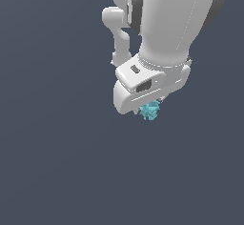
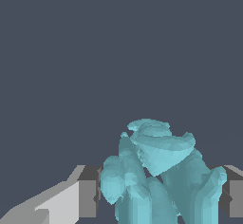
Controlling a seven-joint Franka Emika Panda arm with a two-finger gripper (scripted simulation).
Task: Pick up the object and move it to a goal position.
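The arm [image 1: 167, 24] is smooth, rounded white casing with dark joint seams and grey-padded tool [image 1: 150, 108] fingers.

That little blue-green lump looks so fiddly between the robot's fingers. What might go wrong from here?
1. The cyan clump is lumpy and irregular, so the fingers on either side may only touch a few bumps; it might slip or twist out.
2. In the exterior view the clump peeks out below the gripper and is largely hidden, so a shift in the hold would be hard to notice from there.
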